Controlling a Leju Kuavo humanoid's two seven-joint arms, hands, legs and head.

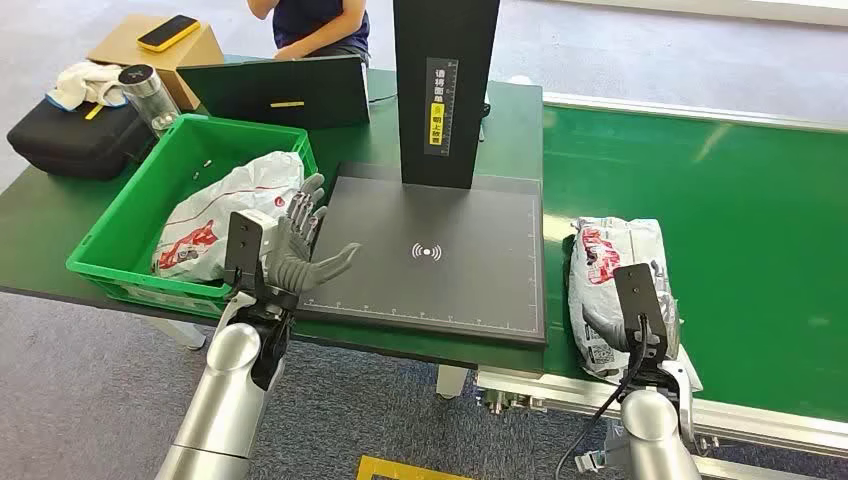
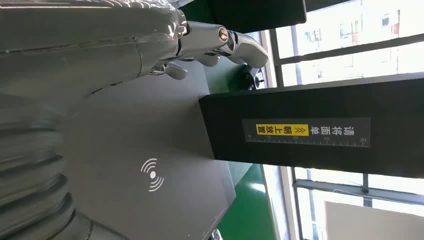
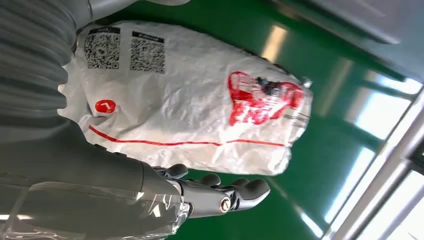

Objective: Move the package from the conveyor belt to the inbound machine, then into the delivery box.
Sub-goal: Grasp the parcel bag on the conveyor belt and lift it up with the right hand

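A white package [image 1: 610,270] with red print lies on the green conveyor belt [image 1: 740,220], just right of the black inbound machine's flat plate [image 1: 440,290]. My right hand [image 1: 640,330] reaches over the package's near end. In the right wrist view its fingers [image 3: 240,190] stretch straight along one edge of the package [image 3: 200,105], a narrow strip of belt between them, and nothing is gripped. My left hand [image 1: 300,250] hovers with fingers spread over the plate's left edge and holds nothing. Another white package [image 1: 225,215] lies in the green delivery box [image 1: 120,230].
The machine's black column [image 1: 445,90] rises from the back of the plate. Behind the box are a laptop [image 1: 275,90], a bottle [image 1: 150,95] and a black bag [image 1: 70,135]. A person [image 1: 315,25] sits at the far side.
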